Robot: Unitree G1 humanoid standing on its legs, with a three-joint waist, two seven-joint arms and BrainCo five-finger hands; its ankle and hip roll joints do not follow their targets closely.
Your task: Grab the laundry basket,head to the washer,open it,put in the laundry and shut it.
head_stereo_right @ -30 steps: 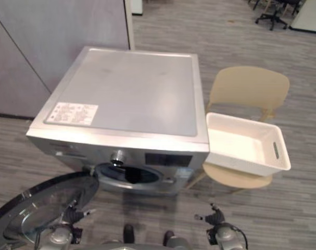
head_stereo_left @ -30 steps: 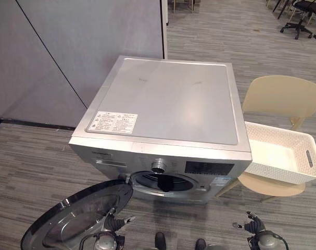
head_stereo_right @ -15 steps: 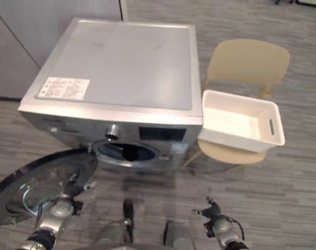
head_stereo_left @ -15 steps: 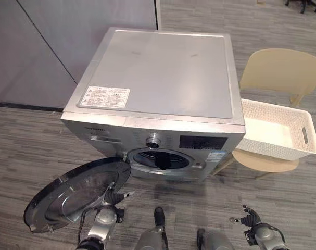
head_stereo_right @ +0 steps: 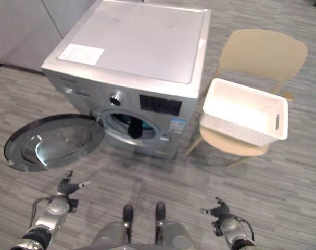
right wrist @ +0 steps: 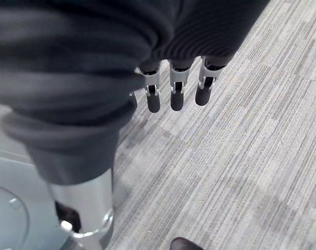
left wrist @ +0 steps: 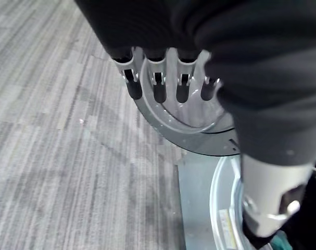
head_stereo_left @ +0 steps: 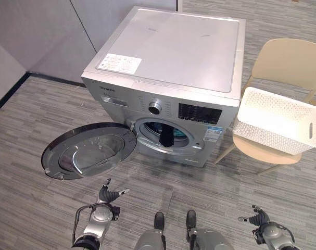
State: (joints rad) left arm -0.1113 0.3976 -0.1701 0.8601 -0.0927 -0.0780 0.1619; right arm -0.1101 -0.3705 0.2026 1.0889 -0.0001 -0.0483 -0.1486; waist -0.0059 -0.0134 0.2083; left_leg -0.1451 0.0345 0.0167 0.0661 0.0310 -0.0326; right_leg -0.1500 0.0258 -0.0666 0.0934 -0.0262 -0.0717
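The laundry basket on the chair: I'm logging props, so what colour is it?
White, with a fine perforated weave; the laundry basket shows best in the left eye view.

silver washer (head_stereo_left: 173, 67), round door (head_stereo_left: 90, 151) open, white basket (head_stereo_left: 277, 121) on chair

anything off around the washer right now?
One thing: a dark piece of laundry hangs out over the lip of the washer drum opening, where the open door would likely catch it on closing. The white basket sits tilted on the chair, overhanging the seat. Both hands hang low, holding nothing.
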